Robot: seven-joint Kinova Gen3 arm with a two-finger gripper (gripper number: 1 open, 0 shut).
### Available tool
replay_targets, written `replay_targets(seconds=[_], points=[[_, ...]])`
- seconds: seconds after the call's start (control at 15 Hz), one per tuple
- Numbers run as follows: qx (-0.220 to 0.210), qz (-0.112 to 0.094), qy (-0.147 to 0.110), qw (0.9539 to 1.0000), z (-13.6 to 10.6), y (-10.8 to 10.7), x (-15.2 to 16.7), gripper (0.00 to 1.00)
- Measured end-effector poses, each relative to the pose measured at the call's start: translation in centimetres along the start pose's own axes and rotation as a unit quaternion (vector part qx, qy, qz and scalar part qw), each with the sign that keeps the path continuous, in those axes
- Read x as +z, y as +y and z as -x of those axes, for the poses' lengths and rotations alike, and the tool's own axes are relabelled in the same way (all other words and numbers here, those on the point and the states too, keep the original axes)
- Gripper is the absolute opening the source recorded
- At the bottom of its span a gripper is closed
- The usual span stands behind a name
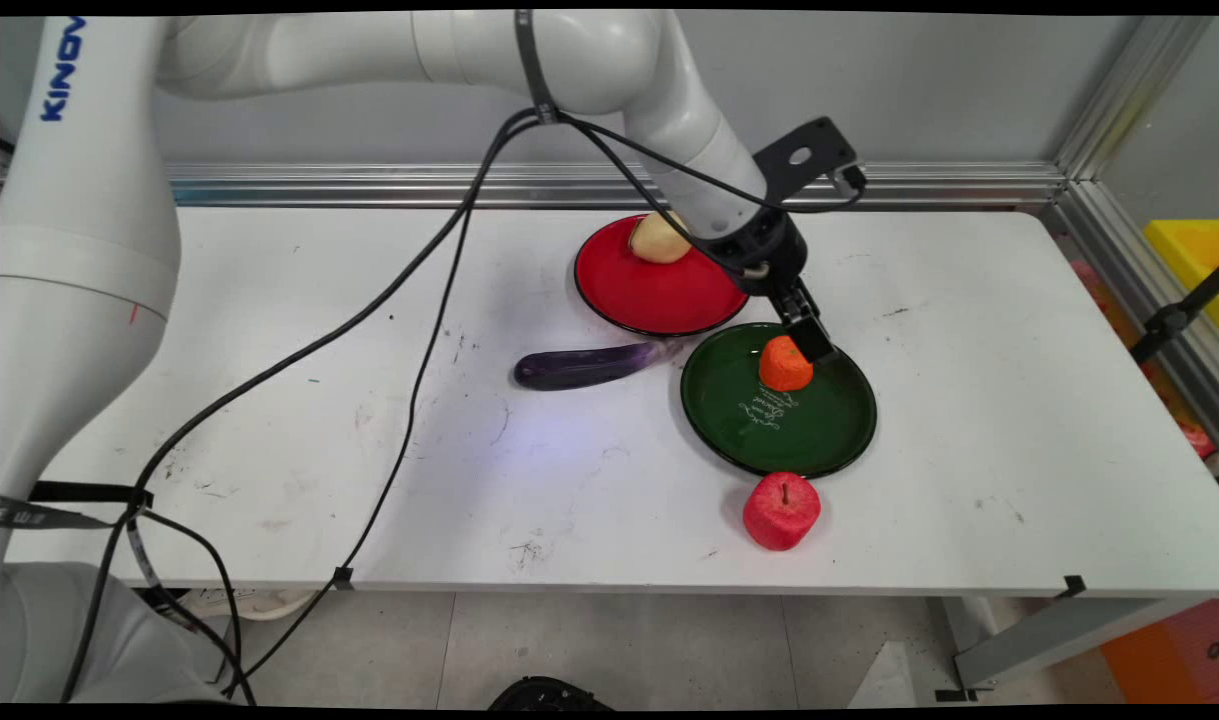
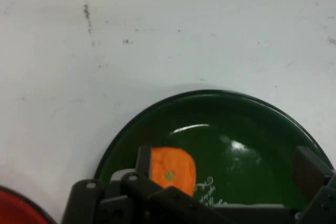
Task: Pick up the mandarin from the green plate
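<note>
Carrot [image 1: 785, 364] sits on the green plate [image 1: 819, 430], hard against one finger [image 2: 144, 162] of my gripper [image 2: 226, 169]; jaws spread wide, so it lies off-centre; eggplant [image 1: 587, 365] well apart.

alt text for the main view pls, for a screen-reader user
A white robot arm's black two-finger gripper, fingers open, sits over a round green plate, beside an orange fruit on it. Behind is a red plate holding a yellowish fruit; a purple eggplant and red apple lie on the white table.
</note>
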Motion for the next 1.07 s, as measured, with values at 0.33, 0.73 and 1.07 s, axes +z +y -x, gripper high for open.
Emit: replay_targets(seconds=[0.33,0.73,1.07], points=[[0.011,-0.006,-0.005,0.9999,0.2,-0.1,1.6,1.00],[0.019,-0.016,-0.014,0.9996,1.7,-0.4,2.5,1.00],[0.018,-0.026,-0.013,0.9994,2.8,-0.4,3.1,1.00]])
